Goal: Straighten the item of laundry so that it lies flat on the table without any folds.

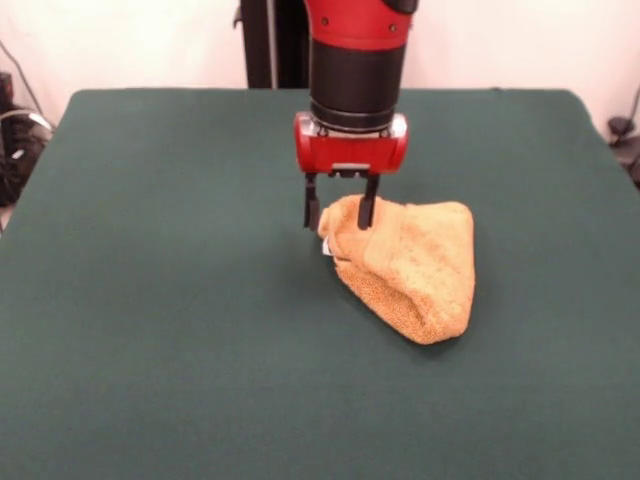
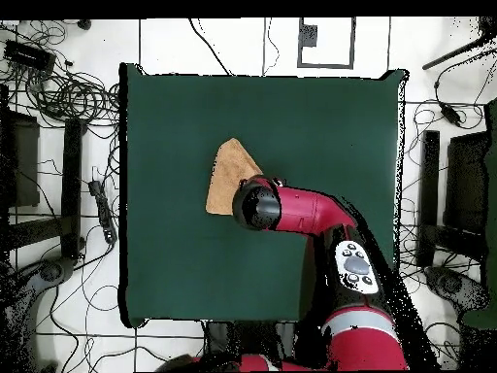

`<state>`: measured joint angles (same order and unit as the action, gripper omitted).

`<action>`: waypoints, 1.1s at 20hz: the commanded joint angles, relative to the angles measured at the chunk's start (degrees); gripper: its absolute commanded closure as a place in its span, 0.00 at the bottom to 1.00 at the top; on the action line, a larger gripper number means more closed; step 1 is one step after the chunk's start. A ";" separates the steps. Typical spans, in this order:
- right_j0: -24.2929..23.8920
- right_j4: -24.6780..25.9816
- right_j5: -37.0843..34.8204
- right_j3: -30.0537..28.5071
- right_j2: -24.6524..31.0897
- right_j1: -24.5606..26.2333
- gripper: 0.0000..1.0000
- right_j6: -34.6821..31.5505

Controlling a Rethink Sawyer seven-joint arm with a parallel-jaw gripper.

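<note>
The bench (image 1: 150, 300), covered in plain dark green cloth, fills most of the front view and is bare except for the towel. The red and black arm (image 2: 320, 216) reaches out over its middle from the pedestal side, wrist pointing straight down.

The towel (image 1: 415, 265) lies near the bench's centre, bunched into a rough folded wedge rather than spread out. In the front view its long axis runs diagonally, from the upper corner under the wrist down and to the right toward a rounded, doubled-over end nearest the camera. In the overhead view the same wedge tapers to a point toward the far edge from the robot's base. A small white label (image 1: 326, 246) peeks out at the corner by the arm.

The gripper (image 1: 340, 212) sits at that upper-left corner. Its two dark fingers (image 1: 367, 208) are spread apart, one just off the cloth's edge and one in front of the corner; they are not pinching anything that I can see.

My judgement: this is the approach to a grasp, with flattening hardly begun. The next move calls for closing on that corner, lifting slightly, and drawing it away from the doubled end so the fold opens.
</note>
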<state>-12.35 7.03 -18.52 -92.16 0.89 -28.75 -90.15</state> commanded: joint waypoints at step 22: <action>2.95 -3.23 0.19 2.97 0.97 7.65 0.00 -11.98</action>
<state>-11.25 6.71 -18.51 -89.49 -0.16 -24.35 -90.15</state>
